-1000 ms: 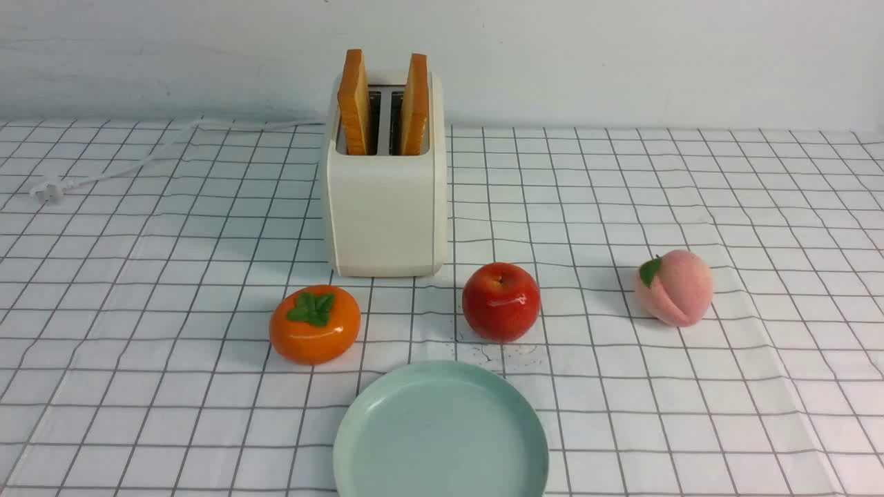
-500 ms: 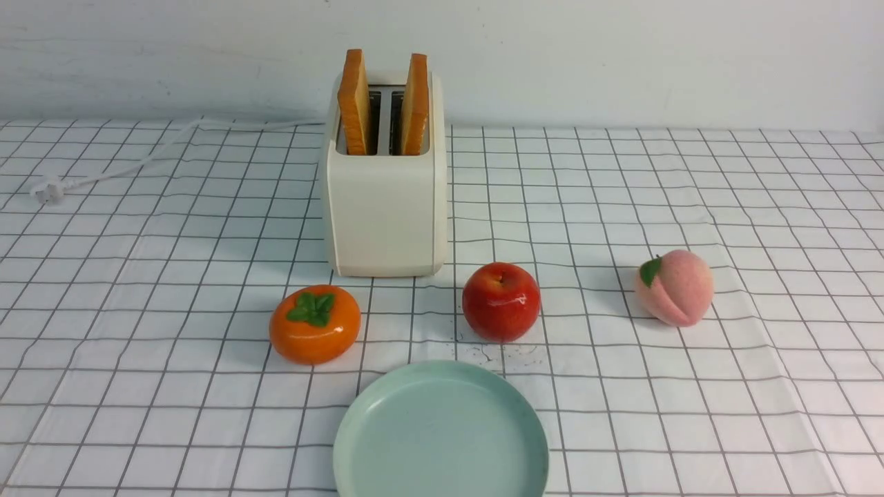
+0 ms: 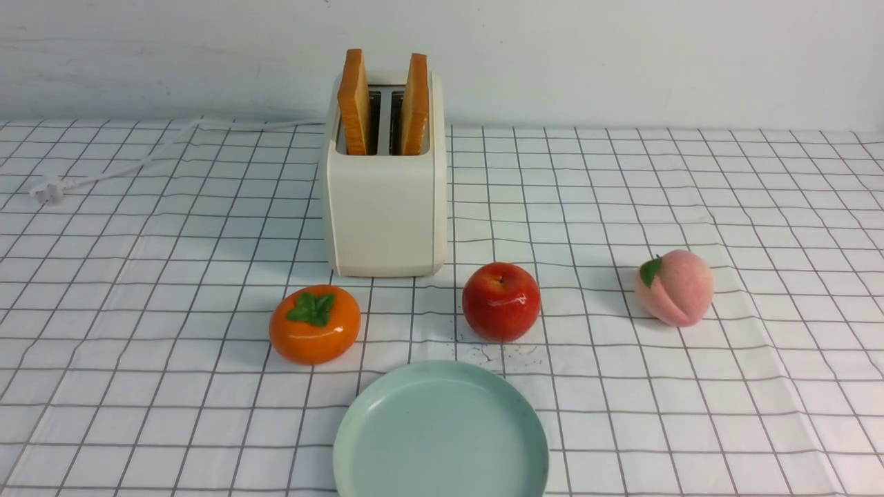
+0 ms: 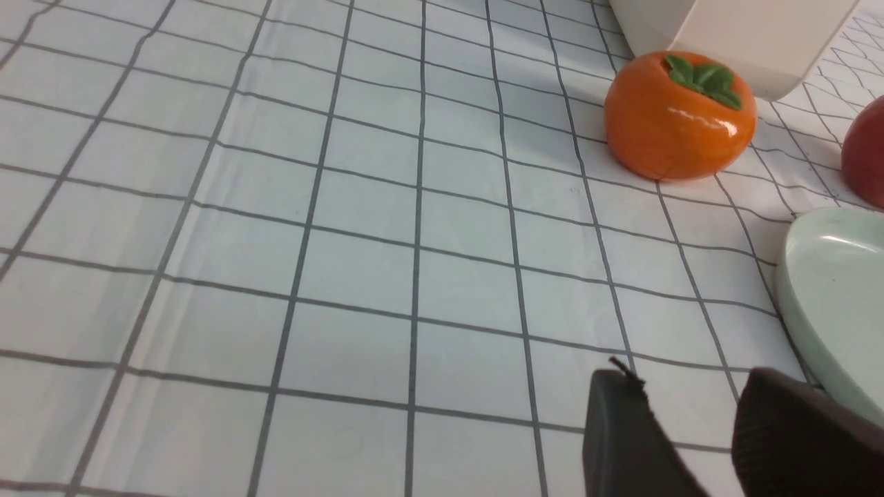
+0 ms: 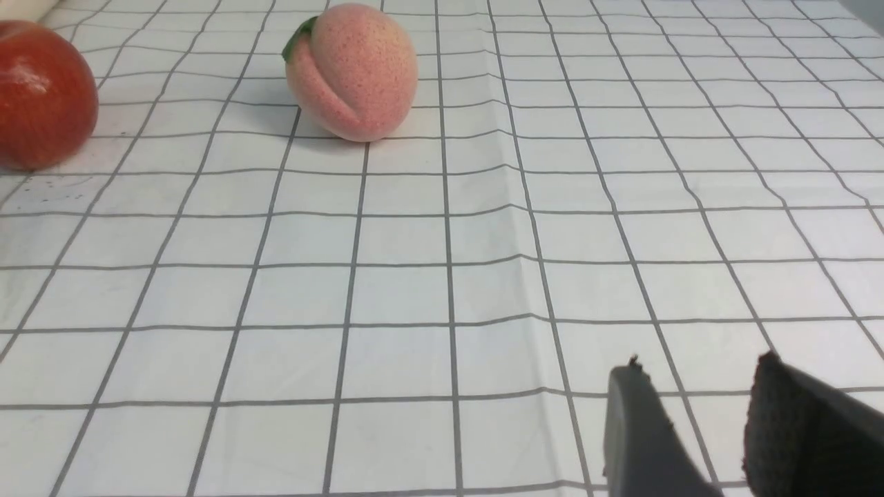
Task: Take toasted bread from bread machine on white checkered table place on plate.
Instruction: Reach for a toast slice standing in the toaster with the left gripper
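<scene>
Two slices of toasted bread stand upright in the slots of the cream-white bread machine at the back of the white checkered table. The mint-green plate lies empty at the table's near edge. Neither arm shows in the front view. My left gripper hovers open over bare cloth beside the plate's rim, holding nothing. My right gripper is open too, low over bare cloth well short of the peach.
An orange persimmon and a red apple sit between toaster and plate, a pink peach off to the right. The persimmon lies ahead of my left gripper, the peach ahead of my right. A white cord and plug trail at back left.
</scene>
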Motion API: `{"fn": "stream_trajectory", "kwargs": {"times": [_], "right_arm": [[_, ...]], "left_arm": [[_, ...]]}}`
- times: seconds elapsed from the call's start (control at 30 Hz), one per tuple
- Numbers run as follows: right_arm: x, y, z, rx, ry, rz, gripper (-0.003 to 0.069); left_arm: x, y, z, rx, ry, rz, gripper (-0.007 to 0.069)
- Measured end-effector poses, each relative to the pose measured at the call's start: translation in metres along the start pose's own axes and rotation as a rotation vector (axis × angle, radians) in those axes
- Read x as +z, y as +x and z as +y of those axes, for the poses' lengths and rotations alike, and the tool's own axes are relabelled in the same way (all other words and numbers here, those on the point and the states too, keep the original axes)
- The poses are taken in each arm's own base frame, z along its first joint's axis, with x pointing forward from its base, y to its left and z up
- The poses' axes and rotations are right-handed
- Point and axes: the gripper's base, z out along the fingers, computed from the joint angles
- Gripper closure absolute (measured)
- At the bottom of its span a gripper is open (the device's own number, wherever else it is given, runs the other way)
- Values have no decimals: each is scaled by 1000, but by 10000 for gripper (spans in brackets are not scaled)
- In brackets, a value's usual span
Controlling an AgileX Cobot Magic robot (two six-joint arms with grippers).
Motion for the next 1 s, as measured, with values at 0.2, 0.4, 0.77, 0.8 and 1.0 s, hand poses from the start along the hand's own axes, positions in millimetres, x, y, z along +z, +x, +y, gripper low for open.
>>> {"fn": "stream_trajectory", "kwargs": {"times": [0.2,0.4,0.77,0.8,1.0], "right_arm": [[0,0,0,0,0,0,419],[0,0,0,0,0,0,419],[0,0,0,0,0,0,419],[0,0,0,0,0,0,419],[0,0,-1,-26,10,-3,419]], "left_arm": [[0,-1,0,0,3,-14,389],[0,-2,-1,0,6,-27,389],[-1,-12,-3,-28,38,-137,387],[-1,-13,-3,-30,40,-143,387],[-6,-33,-7,-108,99,-367,387]]}}
